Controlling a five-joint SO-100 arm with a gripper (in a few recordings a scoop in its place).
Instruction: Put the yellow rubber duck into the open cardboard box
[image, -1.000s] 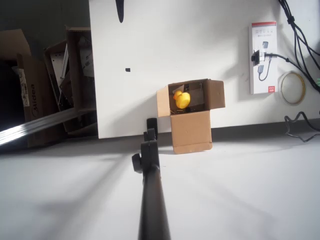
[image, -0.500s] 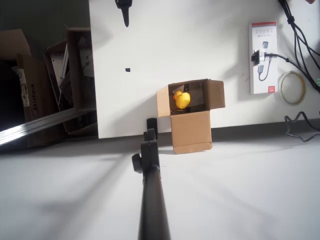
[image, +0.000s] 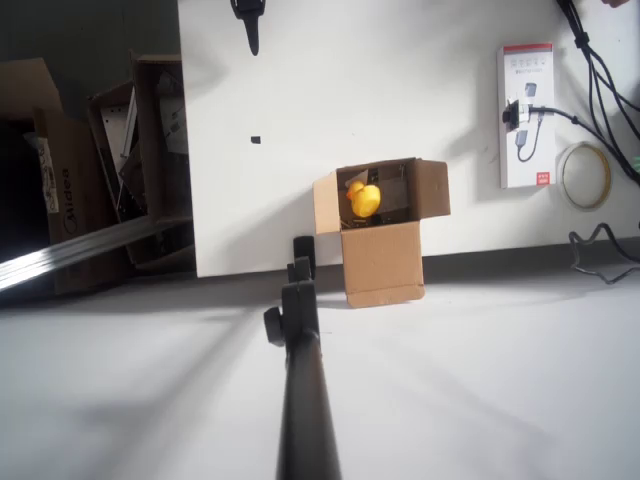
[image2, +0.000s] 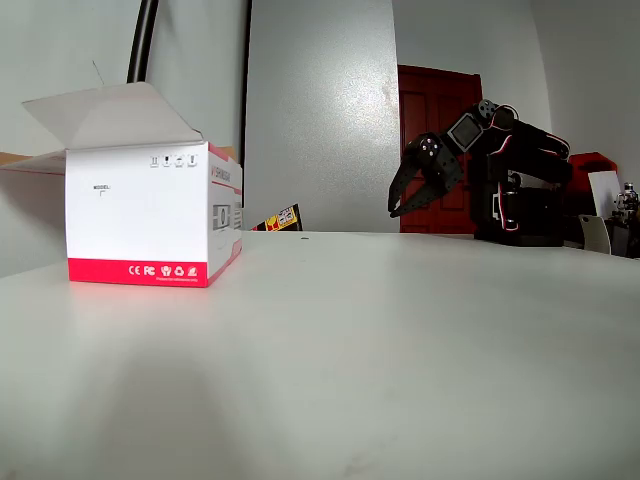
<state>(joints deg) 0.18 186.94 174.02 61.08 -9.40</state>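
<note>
**Duck sits inside the small box**

In the overhead view we see the open cardboard box (image: 381, 232) on the white table (image: 400, 90), at the table's 6 o'clock edge, with its flaps spread. The yellow rubber duck (image: 363, 199) lies inside it, toward the box's 10 o'clock corner, against the dark interior.

At the table's 3 o'clock side lies a white and red carton (image: 526, 115) with a cable plugged at it, and just beside that a roll of tape (image: 584, 175). Off the table at 9 o'clock stand darker cluttered boxes (image: 110, 160).

In the fixed view the same kind of white and red carton (image2: 150, 215) stands at 9 o'clock with its top flap up. The gripper (image2: 410, 190) hangs above the table at 2 o'clock, pointing down, its fingers (image2: 432, 186) closed and holding nothing. Behind it we see a grey wall panel (image2: 320, 110) and a red door (image2: 440, 130).
</note>
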